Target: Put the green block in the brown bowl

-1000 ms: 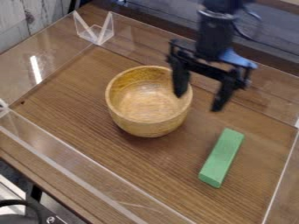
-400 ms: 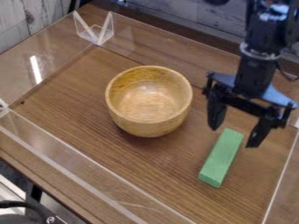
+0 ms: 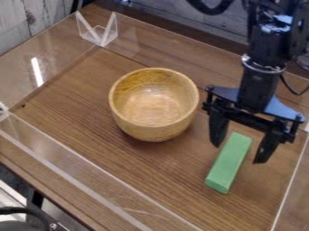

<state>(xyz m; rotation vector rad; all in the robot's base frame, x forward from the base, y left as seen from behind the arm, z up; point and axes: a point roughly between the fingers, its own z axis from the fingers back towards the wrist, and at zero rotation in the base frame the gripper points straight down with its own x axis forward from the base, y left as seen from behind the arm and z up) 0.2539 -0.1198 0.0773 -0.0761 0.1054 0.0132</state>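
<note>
Surface (image 3: 85,153): brown wood with clear walls around it; little of the room shows.
Brown bowl (image 3: 154,106): empty, beside the end effector.
End effector (image 3: 248,144): wide apart, grasping nothing.
Green block (image 3: 229,163): flat, just under the end effector.
Left to do: grab, lift, drop in.

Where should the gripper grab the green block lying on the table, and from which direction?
Probably from straight above, across the narrow width near the middle of the green block. It lies flat on the wooden table, long and thin, so only its two long edges offer a span the fingers can close on. The open gripper already hangs over its far end, pointing down.
</note>
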